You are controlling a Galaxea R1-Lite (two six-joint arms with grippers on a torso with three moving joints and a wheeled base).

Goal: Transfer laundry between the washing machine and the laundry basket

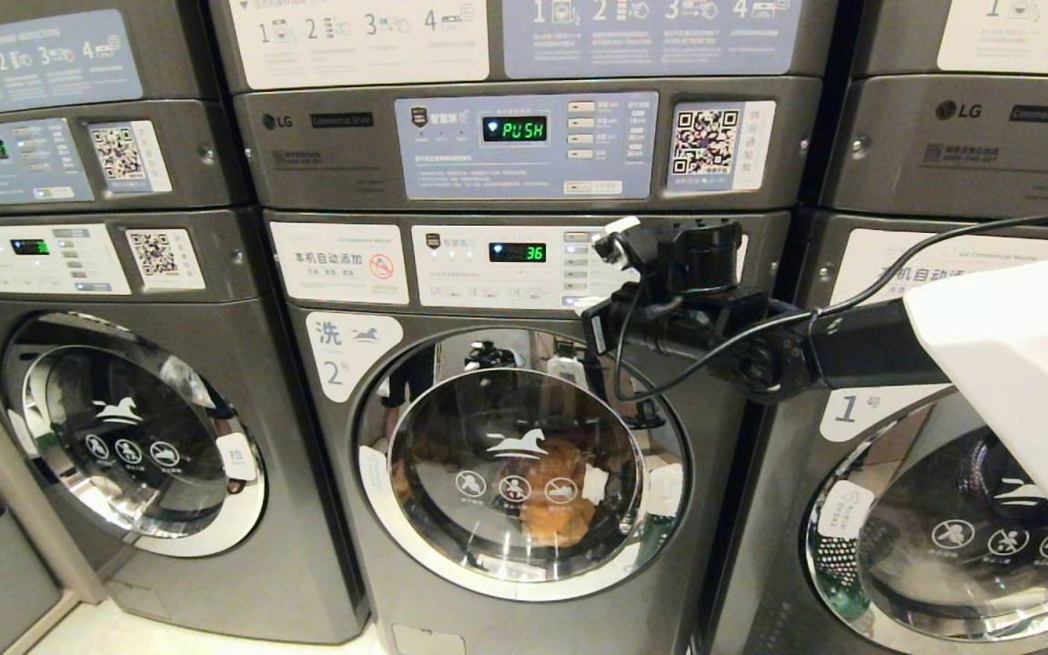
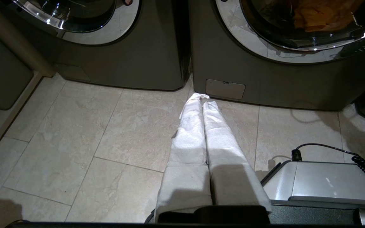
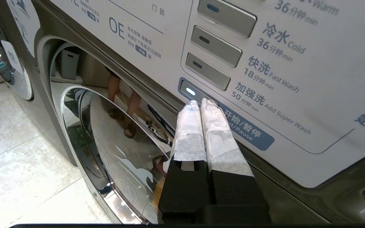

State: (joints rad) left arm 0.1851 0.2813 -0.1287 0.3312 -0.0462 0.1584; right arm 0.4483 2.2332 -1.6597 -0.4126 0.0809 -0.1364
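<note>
Most of the job looks done: orange laundry (image 1: 556, 491) lies inside the washing machine (image 1: 524, 455) behind its shut door, right gripper (image 3: 201, 103), jaws pressed together, apparently touching the start/pause button (image 3: 190, 91).

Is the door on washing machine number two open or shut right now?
Shut. The round glass door sits flush in the front of the washing machine, its chrome rim closed all round, with orange laundry showing behind the glass.

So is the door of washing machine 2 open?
No, the washing machine's round glass door sits closed, orange laundry behind it.
</note>
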